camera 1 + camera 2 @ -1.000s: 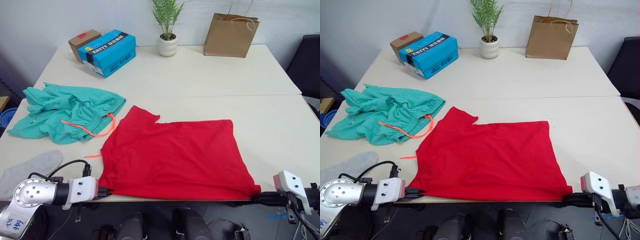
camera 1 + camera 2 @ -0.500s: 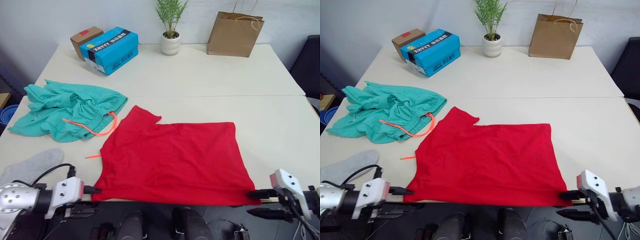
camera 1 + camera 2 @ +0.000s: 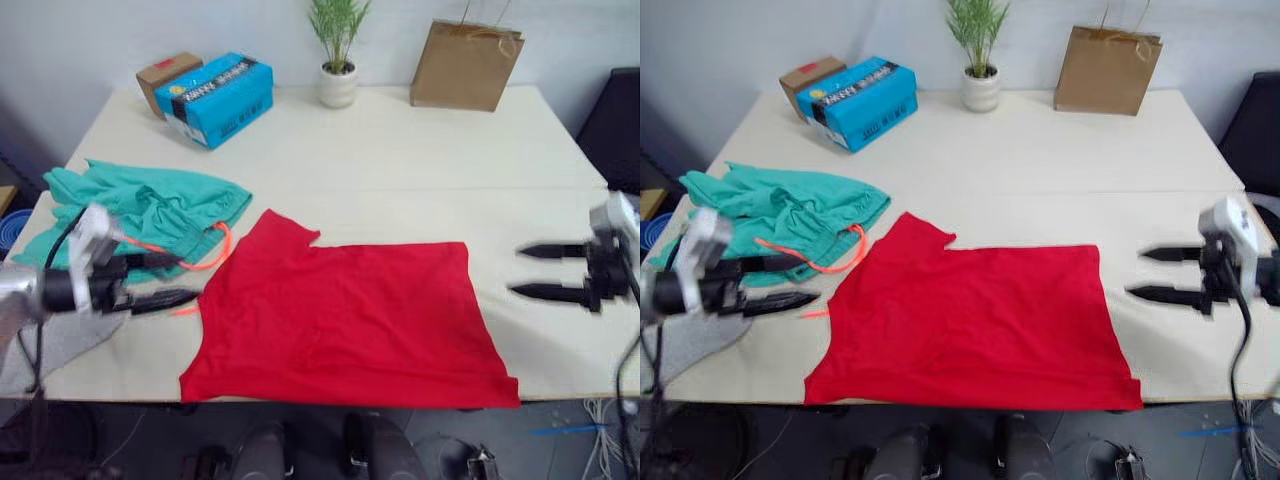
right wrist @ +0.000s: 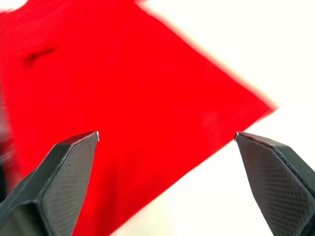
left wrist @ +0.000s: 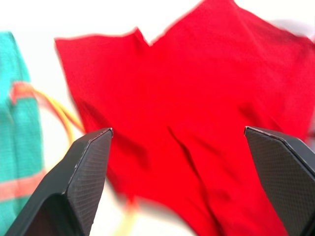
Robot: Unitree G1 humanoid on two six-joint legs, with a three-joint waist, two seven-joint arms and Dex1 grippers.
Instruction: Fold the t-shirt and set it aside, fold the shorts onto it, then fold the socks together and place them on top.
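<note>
The t-shirt (image 3: 345, 315) is lying flat at the near edge of the table (image 3: 400, 160), its hem hanging over, so it is risking sliding off if you tug one side alone. The shorts (image 3: 140, 215) are trailing their drawstring (image 3: 205, 262) beside your left gripper (image 3: 165, 280), which is risking snagging it, as both it and the right gripper (image 3: 535, 272) are hovering with jaws spread, holding nothing.
</note>
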